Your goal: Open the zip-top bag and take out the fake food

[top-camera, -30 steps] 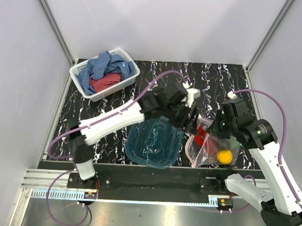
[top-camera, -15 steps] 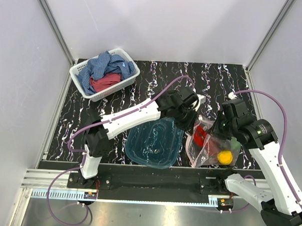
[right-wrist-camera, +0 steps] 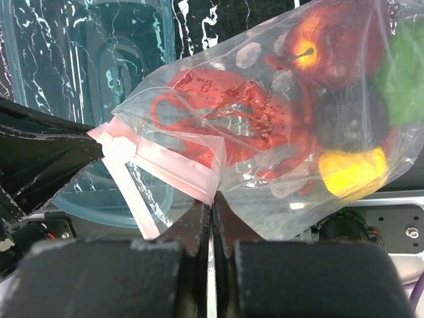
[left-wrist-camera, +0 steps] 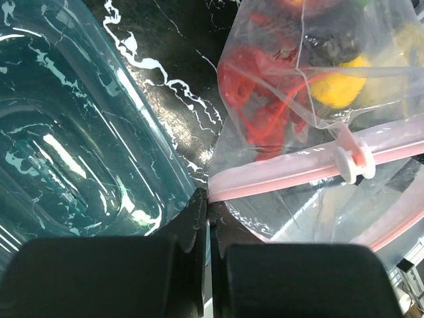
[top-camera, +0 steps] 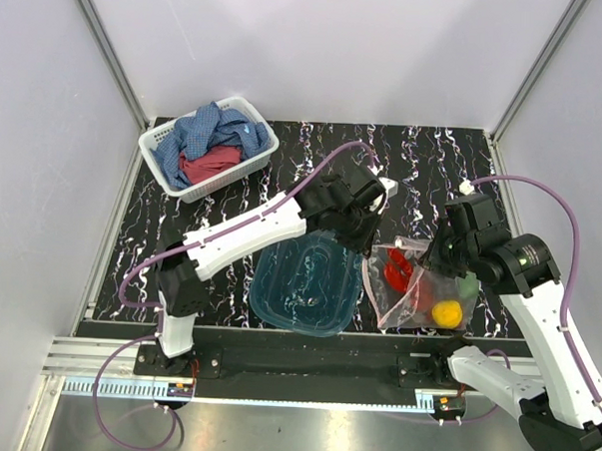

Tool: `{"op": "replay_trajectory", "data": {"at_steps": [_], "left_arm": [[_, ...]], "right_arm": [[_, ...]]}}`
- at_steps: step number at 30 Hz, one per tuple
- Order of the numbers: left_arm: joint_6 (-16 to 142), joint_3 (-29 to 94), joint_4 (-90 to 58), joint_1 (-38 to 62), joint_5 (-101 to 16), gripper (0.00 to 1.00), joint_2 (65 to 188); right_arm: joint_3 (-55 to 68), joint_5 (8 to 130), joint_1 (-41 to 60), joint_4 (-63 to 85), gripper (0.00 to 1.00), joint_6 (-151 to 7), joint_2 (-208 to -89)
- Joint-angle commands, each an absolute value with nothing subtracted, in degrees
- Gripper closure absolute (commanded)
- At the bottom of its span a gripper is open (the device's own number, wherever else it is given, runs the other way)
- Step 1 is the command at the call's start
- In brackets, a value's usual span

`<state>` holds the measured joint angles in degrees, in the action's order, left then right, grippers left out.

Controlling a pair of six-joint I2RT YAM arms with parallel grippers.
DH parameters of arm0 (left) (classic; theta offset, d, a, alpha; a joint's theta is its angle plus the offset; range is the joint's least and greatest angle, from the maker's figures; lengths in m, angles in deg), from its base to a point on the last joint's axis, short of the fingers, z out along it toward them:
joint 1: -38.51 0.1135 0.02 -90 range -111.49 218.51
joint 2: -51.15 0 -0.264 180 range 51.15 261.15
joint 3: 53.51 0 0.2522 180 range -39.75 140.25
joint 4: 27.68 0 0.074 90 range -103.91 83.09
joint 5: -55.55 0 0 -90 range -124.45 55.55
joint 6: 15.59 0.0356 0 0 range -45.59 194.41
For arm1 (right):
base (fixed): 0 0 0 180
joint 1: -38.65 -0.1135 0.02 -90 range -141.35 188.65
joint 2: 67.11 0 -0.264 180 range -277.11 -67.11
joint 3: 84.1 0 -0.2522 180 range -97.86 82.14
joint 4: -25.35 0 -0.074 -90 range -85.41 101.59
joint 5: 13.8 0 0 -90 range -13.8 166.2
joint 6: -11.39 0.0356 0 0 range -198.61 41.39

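The bag [top-camera: 418, 289] sat just right of the tub [top-camera: 306, 284], its zip strip [left-wrist-camera: 285, 173] on the side nearest the tub's right rim. Whether its bottom touched the table [top-camera: 434, 156] could not be told.

The left gripper [top-camera: 368, 250] reached over the tub's far right corner. In its wrist view its fingers [left-wrist-camera: 195, 218] were closed, pinching the end of the zip strip, with the tub's wall right beside them. A white slider [left-wrist-camera: 351, 158] sat on the strip, further from the tub than the pinch.

The right gripper [top-camera: 431, 259] stood on the bag's side away from the tub. Its jaws were closed on the pink strip and the plastic beneath it [right-wrist-camera: 212, 199].

Inside the bag, the lobster [right-wrist-camera: 225, 112] lay closest to the tub. The dark red fruit [right-wrist-camera: 324, 40], dark round piece [right-wrist-camera: 354, 119], yellow fruit [right-wrist-camera: 351, 173] and pepper [right-wrist-camera: 404, 73] lay further from it.

A white basket [top-camera: 233, 175] of cloths stood well beyond the tub's far left corner.
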<state>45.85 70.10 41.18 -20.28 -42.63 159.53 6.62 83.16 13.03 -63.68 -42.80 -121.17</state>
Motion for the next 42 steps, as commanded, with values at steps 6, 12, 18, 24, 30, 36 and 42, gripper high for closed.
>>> {"op": "replay_trajectory", "data": {"at_steps": [6,12,18,24,30,36,42], "left_arm": [[44.2,76.2,47.8,-19.8,-38.5,0.52,155.5],[38.5,75.8,44.2,-20.9,-45.9,0.51,152.5],[31.4,71.4,33.6,-21.7,-54.7,0.67,154.2],[28.6,71.7,31.4,-23.0,-55.7,0.68,157.1],[26.8,66.7,31.4,-24.0,-52.5,0.62,156.9],[26.9,65.6,34.1,-24.3,-47.9,0.58,157.6],[26.4,66.3,33.6,-24.9,-44.2,0.6,159.4]], "right_arm": [[6.1,85.8,13.1,-65.8,1.0,-42.6,-118.3],[5.8,84.5,13.1,-64.8,1.0,-42.5,-119.3],[6.0,84.1,13.1,-63.9,1.0,-40.8,-119.6],[6.3,84.3,13.1,-63.6,1.0,-40.1,-119.5],[6.7,84.2,13.1,-63.7,1.0,-39.7,-119.1],[6.4,83.9,13.1,-63.6,1.0,-39.3,-119.4],[6.6,83.6,13.1,-63.6,1.0,-38.8,-118.9]]}}
